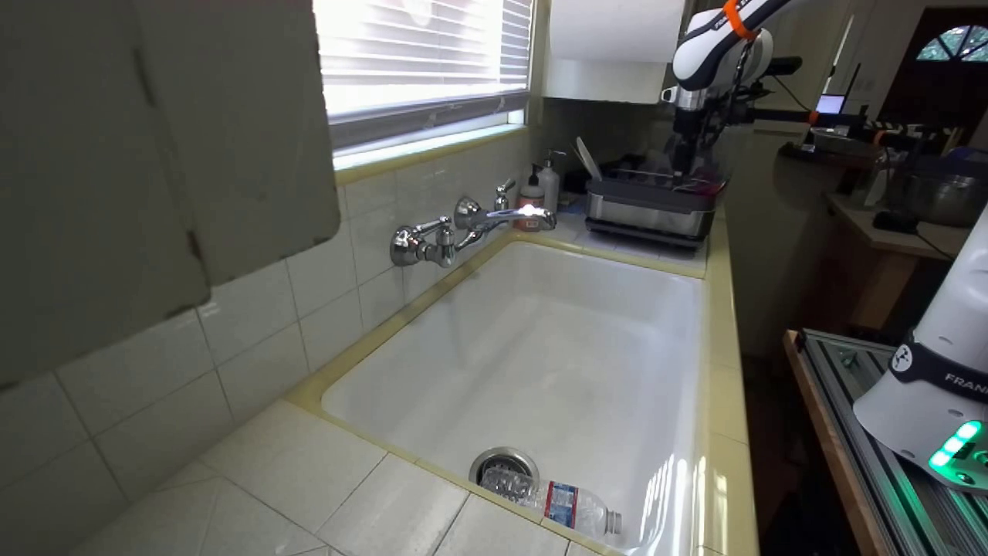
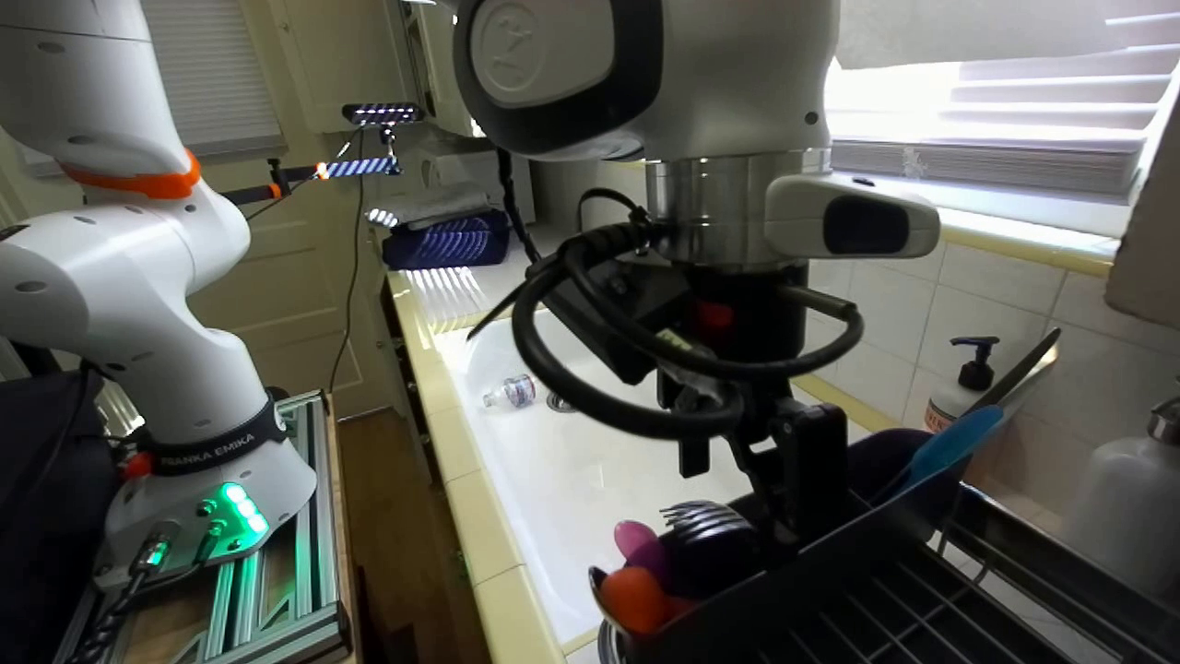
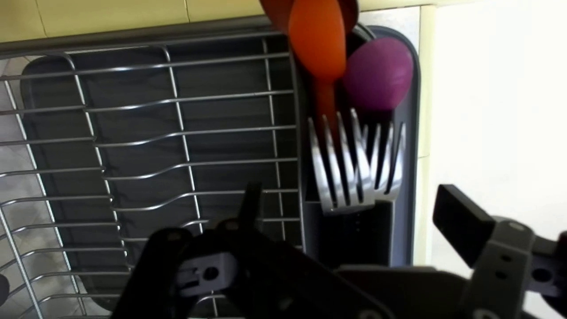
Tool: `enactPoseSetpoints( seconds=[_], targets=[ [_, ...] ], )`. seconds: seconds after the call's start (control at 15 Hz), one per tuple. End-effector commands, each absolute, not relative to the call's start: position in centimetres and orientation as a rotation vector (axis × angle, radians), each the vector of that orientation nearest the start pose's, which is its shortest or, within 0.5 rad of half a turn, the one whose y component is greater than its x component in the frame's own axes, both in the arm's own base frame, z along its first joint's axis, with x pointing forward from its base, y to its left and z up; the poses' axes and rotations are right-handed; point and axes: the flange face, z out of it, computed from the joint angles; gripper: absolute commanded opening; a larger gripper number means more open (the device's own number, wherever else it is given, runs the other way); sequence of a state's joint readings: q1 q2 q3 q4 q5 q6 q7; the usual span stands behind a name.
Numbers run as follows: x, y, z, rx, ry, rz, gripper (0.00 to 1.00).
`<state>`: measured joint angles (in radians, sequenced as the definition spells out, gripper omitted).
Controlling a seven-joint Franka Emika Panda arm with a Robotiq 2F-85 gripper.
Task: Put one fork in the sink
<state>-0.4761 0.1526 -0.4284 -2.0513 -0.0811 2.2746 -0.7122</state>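
Note:
Two silvery forks stand tines up, overlapping, in the narrow utensil holder of the dish rack; the nearer fork (image 3: 343, 199) partly covers the rear fork (image 3: 390, 184). Their handles are hidden inside the holder. My gripper (image 3: 356, 210) is open above the holder, one finger over the wire rack, the other over the sink side, with nothing gripped. Fork tines (image 2: 705, 521) also show beside the fingers in an exterior view. The white sink (image 1: 556, 355), with its yellow tiled rim, spreads out beside the rack in both exterior views.
An orange spoon (image 3: 318, 42) and a purple utensil (image 3: 378, 73) share the holder. The dark dish rack (image 1: 648, 216) stands at the sink's end. A plastic bottle (image 1: 575, 506) lies by the drain. The chrome tap (image 1: 502, 220) juts over the basin; soap bottles (image 1: 548, 185) stand near the wall.

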Motion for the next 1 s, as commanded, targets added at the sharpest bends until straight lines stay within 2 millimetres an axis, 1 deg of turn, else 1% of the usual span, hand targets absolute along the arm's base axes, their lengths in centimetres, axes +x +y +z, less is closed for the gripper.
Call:
enactPoseSetpoints(
  seconds=[0.0,0.07,0.13,0.27,0.53,0.6,0.67,0.87,0.93],
  targets=[
    [36.15,-46.26,38.4,-3.244,0.204,0.089,0.72],
    [36.08,-46.34,38.55,-3.242,0.202,0.101,0.66],
    [36.0,-46.43,38.67,-3.24,0.2,0.112,0.56],
    [35.89,-46.69,38.96,-3.238,0.199,0.129,0.39],
    [35.88,-46.94,39.08,-3.236,0.202,0.151,0.1],
    [35.94,-46.94,39.13,-3.236,0.2,0.153,0.38],
    [35.95,-46.96,39.14,-3.237,0.201,0.156,0.57],
    [36.01,-47.09,39.06,-3.24,0.196,0.164,0.77],
    [36.03,-47.11,39.0,-3.239,0.194,0.167,0.85]
  ],
)
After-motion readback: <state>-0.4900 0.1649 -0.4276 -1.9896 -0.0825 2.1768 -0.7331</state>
